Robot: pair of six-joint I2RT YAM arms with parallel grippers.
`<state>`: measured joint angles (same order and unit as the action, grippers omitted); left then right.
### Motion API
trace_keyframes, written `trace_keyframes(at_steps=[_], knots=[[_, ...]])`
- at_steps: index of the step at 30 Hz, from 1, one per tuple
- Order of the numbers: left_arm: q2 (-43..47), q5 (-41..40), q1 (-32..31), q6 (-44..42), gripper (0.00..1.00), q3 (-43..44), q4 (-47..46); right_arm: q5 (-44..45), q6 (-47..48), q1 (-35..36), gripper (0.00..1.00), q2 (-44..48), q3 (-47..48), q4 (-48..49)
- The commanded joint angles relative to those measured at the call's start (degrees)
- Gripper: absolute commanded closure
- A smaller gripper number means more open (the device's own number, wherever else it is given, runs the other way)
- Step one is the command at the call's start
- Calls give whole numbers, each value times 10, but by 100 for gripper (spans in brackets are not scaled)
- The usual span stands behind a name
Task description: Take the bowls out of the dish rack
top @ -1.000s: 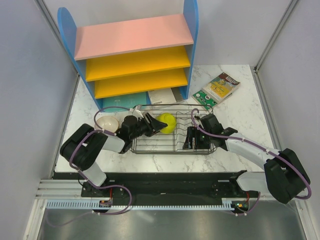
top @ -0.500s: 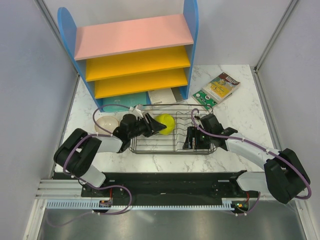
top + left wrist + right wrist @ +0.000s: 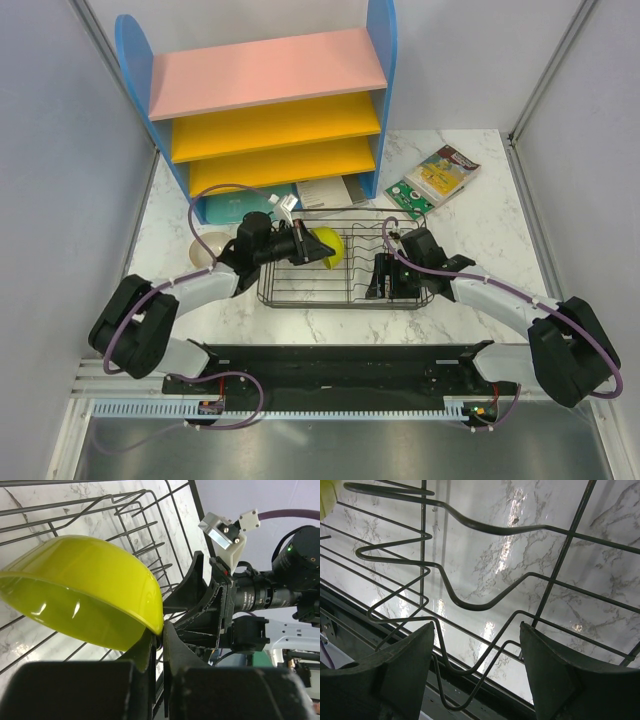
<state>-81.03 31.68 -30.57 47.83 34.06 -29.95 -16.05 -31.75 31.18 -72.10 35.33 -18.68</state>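
The dish rack, a low black wire basket, stands mid-table. A yellow bowl sits tilted in its left part. My left gripper reaches in from the left and is shut on the bowl's rim. In the left wrist view the two fingers pinch the edge of the yellow bowl above the rack wires. My right gripper hangs open over the rack's right part. Only rack wire and marble lie between its spread fingers. A cream bowl rests on the table left of the rack.
A blue shelf unit with pink and yellow boards stands behind the rack, with papers and a teal item at its foot. Colourful booklets lie at the back right. Grey walls close in both sides.
My left gripper has risen and closed on the yellow bowl's rim. The right arm has not moved.
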Motion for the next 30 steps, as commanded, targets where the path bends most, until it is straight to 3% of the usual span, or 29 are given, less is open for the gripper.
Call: trace_keyframes(at_steps=[1, 7, 10, 12, 19, 25, 30], knots=[[28, 1, 2, -68, 98, 33, 64, -1, 0, 2, 23, -3, 18, -7], [65, 6, 2, -86, 98, 52, 107, 1, 2, 2, 23, -1, 19, -7], [125, -31, 0, -127, 98, 88, 208, 4, 2, 3, 23, -1, 16, -7], [150, -82, 0, -155, 98, 113, 314, 5, 2, 2, 23, -3, 12, -6], [240, -286, 0, -245, 98, 206, 555, 1, -2, 2, 23, -10, 10, 9], [225, -547, 7, -259, 98, 244, 715, -5, -4, 2, 23, -13, 4, 16], [207, -570, 17, -240, 98, 248, 789, -3, -2, 2, 23, -7, -1, 15]])
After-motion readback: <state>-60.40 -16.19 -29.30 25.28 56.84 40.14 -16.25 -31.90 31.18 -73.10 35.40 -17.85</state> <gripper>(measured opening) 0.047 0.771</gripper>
